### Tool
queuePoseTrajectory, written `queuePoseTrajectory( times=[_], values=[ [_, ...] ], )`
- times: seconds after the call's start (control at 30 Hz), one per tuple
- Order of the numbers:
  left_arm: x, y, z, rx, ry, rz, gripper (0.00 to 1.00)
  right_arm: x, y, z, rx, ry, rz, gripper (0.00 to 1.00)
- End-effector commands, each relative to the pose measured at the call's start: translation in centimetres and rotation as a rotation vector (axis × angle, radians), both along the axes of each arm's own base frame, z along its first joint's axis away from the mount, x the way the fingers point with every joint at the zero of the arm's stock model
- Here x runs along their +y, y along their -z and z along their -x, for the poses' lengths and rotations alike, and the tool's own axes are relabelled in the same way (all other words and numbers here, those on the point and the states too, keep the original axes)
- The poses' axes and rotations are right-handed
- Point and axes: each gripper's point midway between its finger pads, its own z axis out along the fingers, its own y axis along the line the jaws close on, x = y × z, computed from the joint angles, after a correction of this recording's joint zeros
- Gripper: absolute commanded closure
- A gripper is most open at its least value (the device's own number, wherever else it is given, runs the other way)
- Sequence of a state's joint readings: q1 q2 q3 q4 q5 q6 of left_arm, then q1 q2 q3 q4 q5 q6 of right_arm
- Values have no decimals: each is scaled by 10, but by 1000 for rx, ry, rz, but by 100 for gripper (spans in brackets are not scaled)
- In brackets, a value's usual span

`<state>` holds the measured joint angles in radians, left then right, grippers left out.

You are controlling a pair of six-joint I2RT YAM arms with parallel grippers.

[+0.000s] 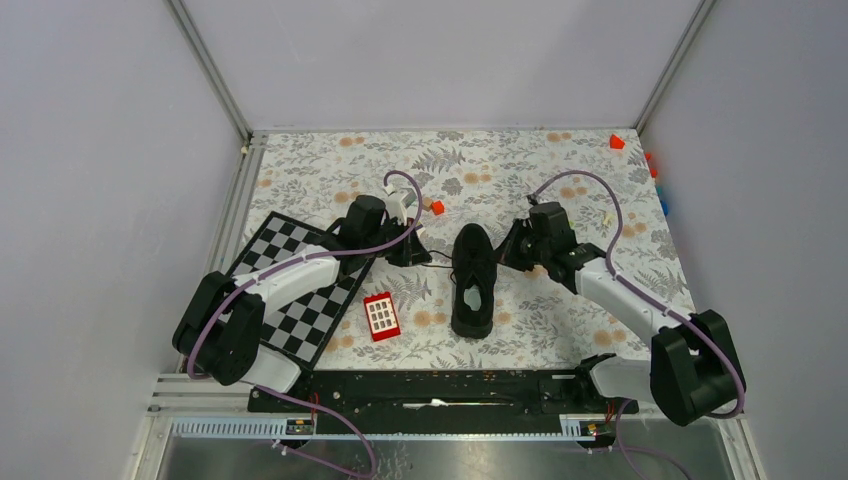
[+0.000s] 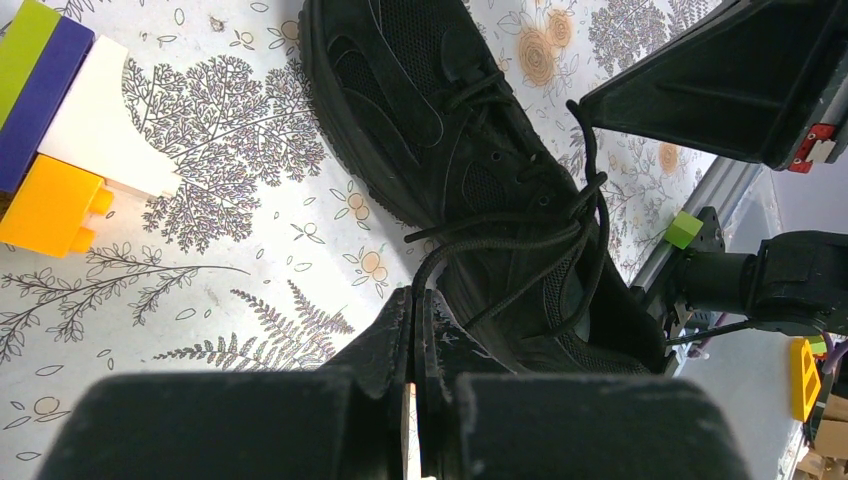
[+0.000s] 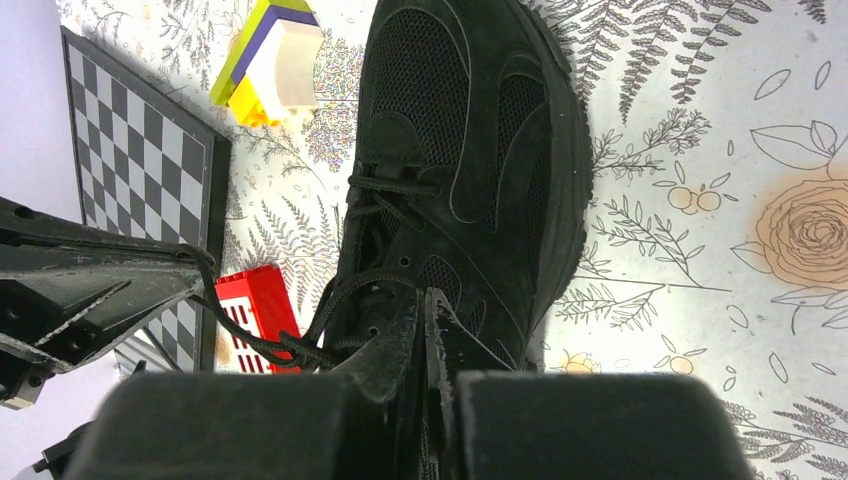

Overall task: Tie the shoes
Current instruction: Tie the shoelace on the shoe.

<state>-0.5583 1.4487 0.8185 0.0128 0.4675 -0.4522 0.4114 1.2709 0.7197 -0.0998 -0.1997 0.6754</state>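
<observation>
From overhead, the black sneaker [image 1: 472, 285] lies mid-table on the floral cloth [image 1: 560, 170], toe pointing away from the arm bases. The left gripper [image 1: 415, 252] and right gripper [image 1: 508, 252] flank its laced part. A checkerboard [image 1: 300, 290] and a red block [image 1: 381, 315] lie to its left.

In the left wrist view, that claw's fingers are pressed together on a strand of the thin laces [image 2: 520, 240]. Another strand rises to the right claw's tip.

In the right wrist view, its fingers are likewise pinched on a lace loop. The laces look limp and slippery, so they are best gripped near their ends. The shoe seems light, with a soft mesh upper, and a hard pull could drag it.
</observation>
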Motion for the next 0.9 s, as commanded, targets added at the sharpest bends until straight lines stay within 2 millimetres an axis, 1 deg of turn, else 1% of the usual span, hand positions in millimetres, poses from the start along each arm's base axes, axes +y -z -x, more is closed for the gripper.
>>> queuePoseTrajectory(
  times=[0.0,0.13,0.23,0.37,0.5,0.63,0.73,0.8,0.87],
  values=[
    [-9,-31,-16,-94,-9,51,100,-11,-8,-5,-48,62,8,100],
    [-4,-42,-24,-135,-63,51,100,-19,-6,-3,-45,109,24,100],
    [-3,-42,-20,-138,-43,42,100,-24,-2,1,-25,119,51,100],
    [4,-28,-15,-102,-31,-26,100,-29,3,5,-10,112,82,100],
    [13,-19,-11,-98,-50,-57,100,-35,0,7,-25,134,100,100],
    [17,-5,3,-46,-38,-65,100,-42,5,10,-7,145,135,100],
    [28,7,12,-33,-62,-89,100,-45,10,12,2,147,149,100],
    [31,8,15,-39,-66,-88,100,-45,11,13,1,147,151,100],
    [29,6,18,-33,-46,-83,100,-46,13,14,6,145,155,100]
  ],
)
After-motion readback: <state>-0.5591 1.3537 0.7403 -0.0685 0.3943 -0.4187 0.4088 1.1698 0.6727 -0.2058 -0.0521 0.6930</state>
